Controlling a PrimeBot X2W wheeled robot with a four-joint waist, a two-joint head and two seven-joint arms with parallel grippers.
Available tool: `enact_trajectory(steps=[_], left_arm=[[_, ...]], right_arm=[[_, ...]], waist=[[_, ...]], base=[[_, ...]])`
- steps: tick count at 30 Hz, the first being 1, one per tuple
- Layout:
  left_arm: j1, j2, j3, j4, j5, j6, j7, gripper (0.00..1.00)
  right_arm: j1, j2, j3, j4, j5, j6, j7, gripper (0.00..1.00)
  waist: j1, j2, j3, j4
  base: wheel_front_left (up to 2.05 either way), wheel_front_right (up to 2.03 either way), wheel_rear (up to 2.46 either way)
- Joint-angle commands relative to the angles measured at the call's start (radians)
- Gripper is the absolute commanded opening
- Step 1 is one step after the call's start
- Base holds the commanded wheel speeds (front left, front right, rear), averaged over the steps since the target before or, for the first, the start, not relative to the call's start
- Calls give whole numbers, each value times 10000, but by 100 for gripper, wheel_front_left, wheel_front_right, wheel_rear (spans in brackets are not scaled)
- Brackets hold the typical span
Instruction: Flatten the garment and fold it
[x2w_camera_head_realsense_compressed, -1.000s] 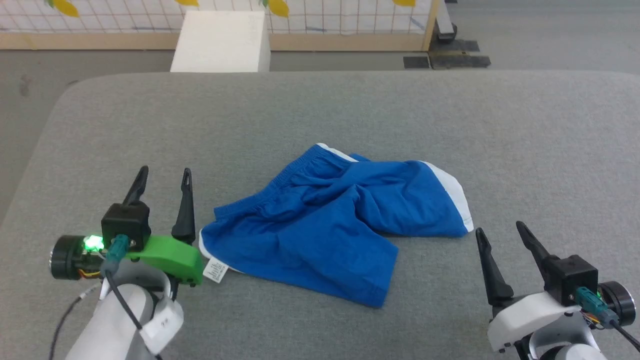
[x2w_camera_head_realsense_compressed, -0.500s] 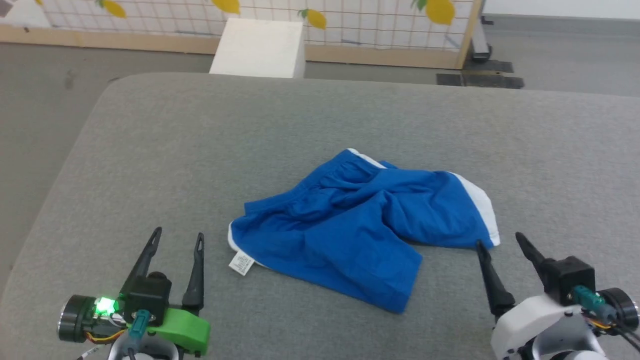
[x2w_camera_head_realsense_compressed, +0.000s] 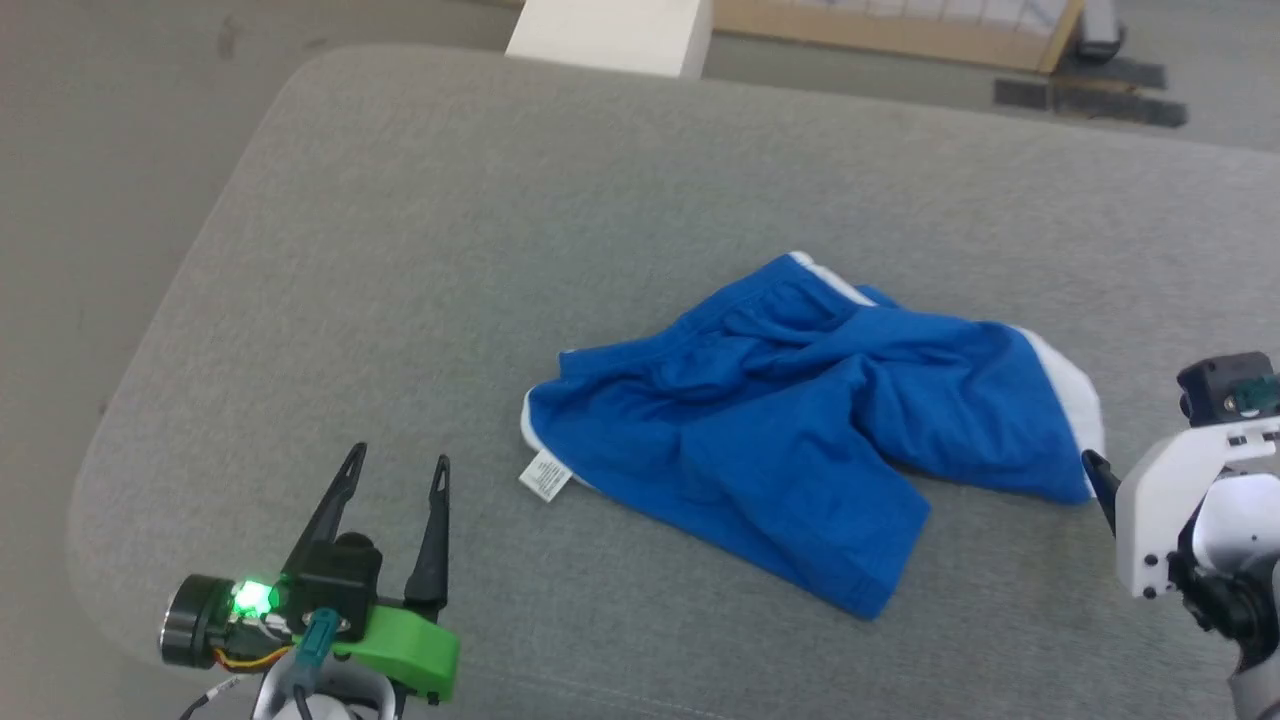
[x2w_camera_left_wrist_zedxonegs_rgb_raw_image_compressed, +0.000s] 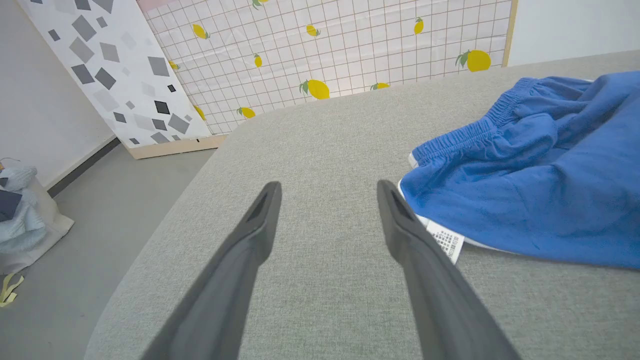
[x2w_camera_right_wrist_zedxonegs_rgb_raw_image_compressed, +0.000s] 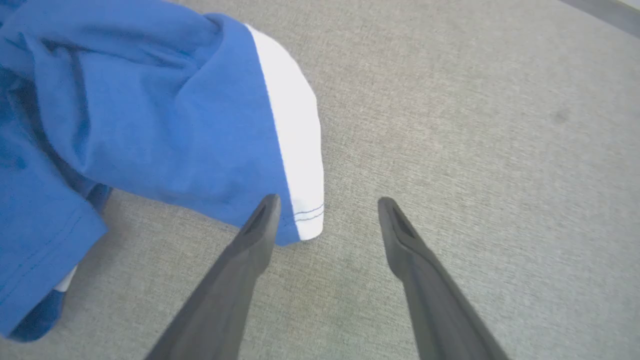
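at the near right of the grey pad (x2w_camera_head_realsense_compressed: 400, 250), the right gripper (x2w_camera_right_wrist_zedxonegs_rgb_raw_image_compressed: 327, 201), spread and empty, has closed in on the white hem corner of the garment (x2w_camera_head_realsense_compressed: 780, 420) crumpled mid-pad, while the left gripper (x2w_camera_head_realsense_compressed: 400, 456), equally spread, has drawn back from the tag (x2w_camera_head_realsense_compressed: 545, 475), so flattening likely starts rightward.

You have a bright blue garment (x2w_camera_head_realsense_compressed: 790, 420) with white bands on a plain grey surface (x2w_camera_head_realsense_compressed: 400, 230). The white grid panel (x2w_camera_left_wrist_zedxonegs_rgb_raw_image_compressed: 350, 45) shows you yellow lemons.

Blue shorts (x2w_camera_head_realsense_compressed: 790, 420), crumpled, white side stripe and tag, lying rumpled on the grey tabletop (x2w_camera_head_realsense_compressed: 450, 250)
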Motion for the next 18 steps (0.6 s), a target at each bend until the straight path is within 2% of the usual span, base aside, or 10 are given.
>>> enact_trajectory(steps=[1, 5, 10, 11, 18], left_arm=[[-263, -66, -27, 41, 117, -19, -33, 100], [-472, -190, -104, 115, 143, -16, -58, 100], [-558, -303, -177, 237, 149, 10, -97, 100], [-531, -341, -209, 328, 119, 19, -115, 100], [-355, -231, -274, 559, -4, -87, -100, 100]], right_arm=[[-321, -85, 3, 242, 100, -15, 251, 100], [-695, -301, 120, 816, 303, -15, 638, 100], [-742, -327, 227, 1410, 260, -15, 521, 100], [-724, -257, 194, 1606, 160, -15, 98, 0], [-778, -113, -276, 1099, -330, -15, -1783, 0]], waist=[[0, 0, 650, 627], [0, 0, 986, 933], [0, 0, 1147, 1072], [0, 0, 1085, 1012], [0, 0, 426, 505]], base=[[0, 0, 0], [0, 0, 0], [0, 0, 0], [0, 0, 0], [0, 0, 0]])
